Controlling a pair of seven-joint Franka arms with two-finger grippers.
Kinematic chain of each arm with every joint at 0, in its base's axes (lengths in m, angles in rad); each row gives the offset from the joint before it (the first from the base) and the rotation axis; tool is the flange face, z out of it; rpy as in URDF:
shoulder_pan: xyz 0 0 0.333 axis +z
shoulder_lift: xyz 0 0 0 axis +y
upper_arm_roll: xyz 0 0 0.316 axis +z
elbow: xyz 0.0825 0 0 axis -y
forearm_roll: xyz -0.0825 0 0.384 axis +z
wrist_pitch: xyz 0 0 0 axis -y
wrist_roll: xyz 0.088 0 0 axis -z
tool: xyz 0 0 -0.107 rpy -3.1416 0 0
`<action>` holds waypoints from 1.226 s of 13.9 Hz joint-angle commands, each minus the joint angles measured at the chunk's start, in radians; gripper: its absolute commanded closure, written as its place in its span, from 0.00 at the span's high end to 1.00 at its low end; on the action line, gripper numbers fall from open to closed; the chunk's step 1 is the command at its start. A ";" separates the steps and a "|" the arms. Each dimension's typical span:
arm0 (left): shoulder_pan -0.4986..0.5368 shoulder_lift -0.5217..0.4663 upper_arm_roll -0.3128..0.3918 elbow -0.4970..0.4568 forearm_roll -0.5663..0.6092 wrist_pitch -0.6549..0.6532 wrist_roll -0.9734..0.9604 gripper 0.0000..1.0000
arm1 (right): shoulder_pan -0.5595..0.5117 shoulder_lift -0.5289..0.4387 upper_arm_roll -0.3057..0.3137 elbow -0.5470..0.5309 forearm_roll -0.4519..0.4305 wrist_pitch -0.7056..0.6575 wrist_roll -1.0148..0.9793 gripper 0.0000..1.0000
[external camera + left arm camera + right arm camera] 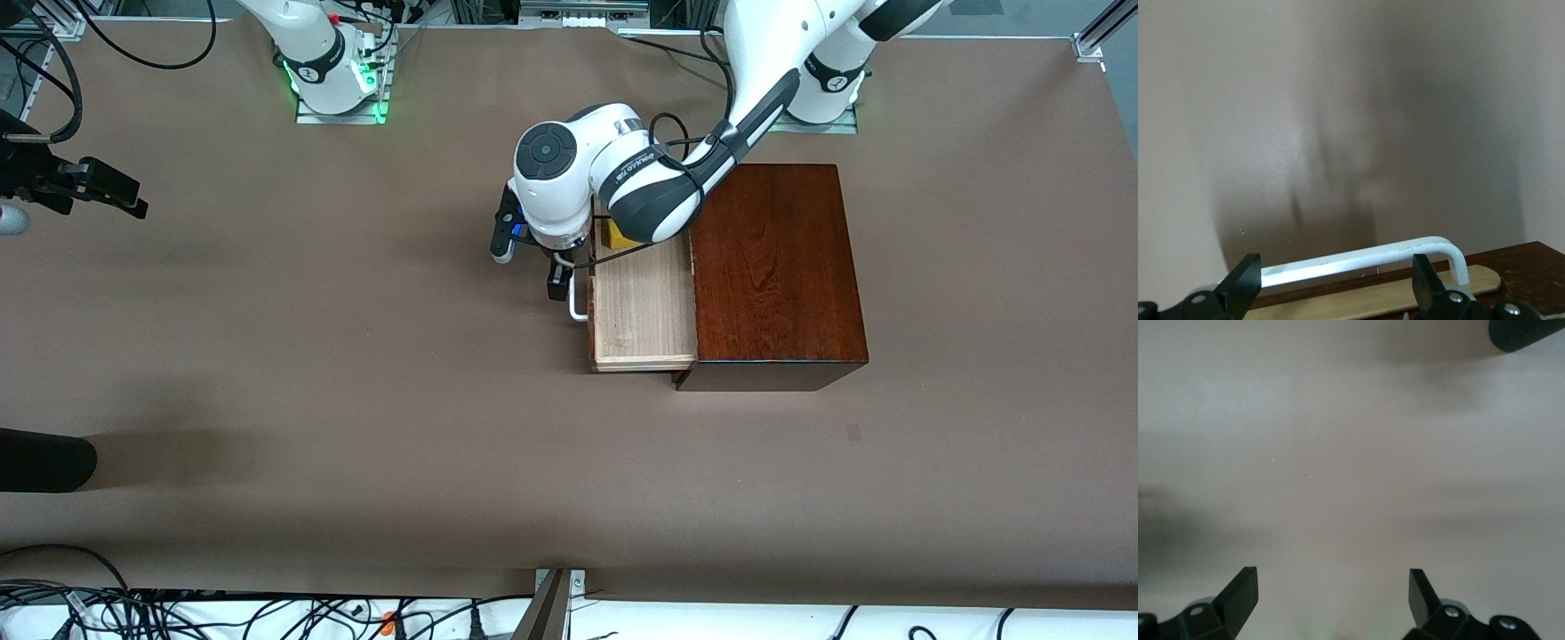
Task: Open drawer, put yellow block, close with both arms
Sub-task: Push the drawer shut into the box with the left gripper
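Both open grippers: left gripper (558, 267) over drawer (642, 311) handle (1371, 257), right gripper (1331, 600) waiting.

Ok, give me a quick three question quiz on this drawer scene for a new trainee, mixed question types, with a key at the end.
1. True or false: the drawer is pulled out of the dark wooden box.
2. Where does the yellow block lie?
A. on top of the box
B. in the drawer
C. on the table
3. Fill in: the left gripper is over the drawer's white ____, fingers apart.

Key
1. True.
2. B. It is partly hidden under the left arm.
3. Handle. The right gripper waits open over bare table at the right arm's end.
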 commanded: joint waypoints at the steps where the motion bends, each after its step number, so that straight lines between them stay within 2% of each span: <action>1: 0.021 -0.004 -0.001 -0.001 0.026 -0.039 0.007 1.00 | -0.017 -0.011 0.014 0.004 -0.006 -0.028 -0.003 1.00; 11: 0.097 -0.051 -0.004 -0.018 0.017 -0.126 -0.105 1.00 | -0.017 -0.010 0.014 0.004 -0.003 -0.043 -0.008 1.00; 17: 0.156 -0.082 -0.010 -0.065 0.018 -0.139 -0.073 1.00 | -0.017 -0.007 -0.003 0.004 0.000 -0.042 -0.010 1.00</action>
